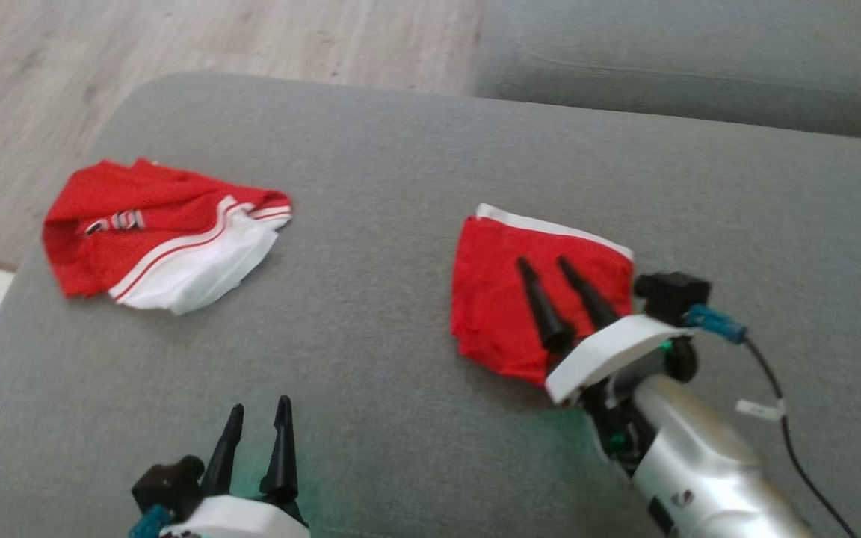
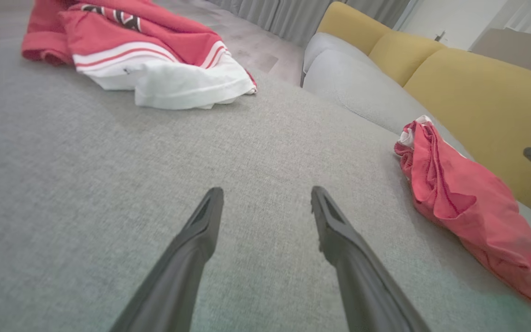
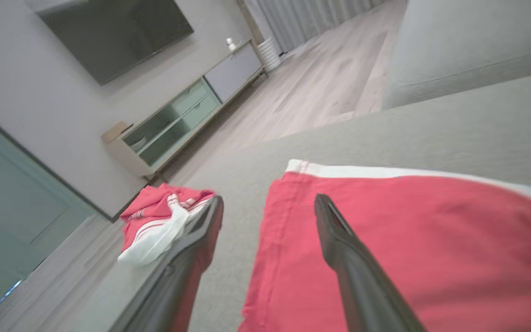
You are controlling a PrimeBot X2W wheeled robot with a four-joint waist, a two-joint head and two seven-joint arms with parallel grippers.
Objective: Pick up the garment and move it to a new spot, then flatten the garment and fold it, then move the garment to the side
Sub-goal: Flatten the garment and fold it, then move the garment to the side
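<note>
Where the grey sofa cushion (image 1: 400, 187) fills mid-frame, the folded red garment (image 1: 486, 299) lies centre right, right gripper (image 1: 548, 266) over it, jaws spread. Left gripper (image 1: 259, 407), lower left: jaws spread, empty. Crumpled red-and-white garment (image 1: 161, 239): upper left.

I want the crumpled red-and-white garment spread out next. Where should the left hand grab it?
Probably the white flap of the crumpled garment, approached from the robot's side by the left hand: it juts out loose toward that open hand, while the red part lies bunched.
</note>
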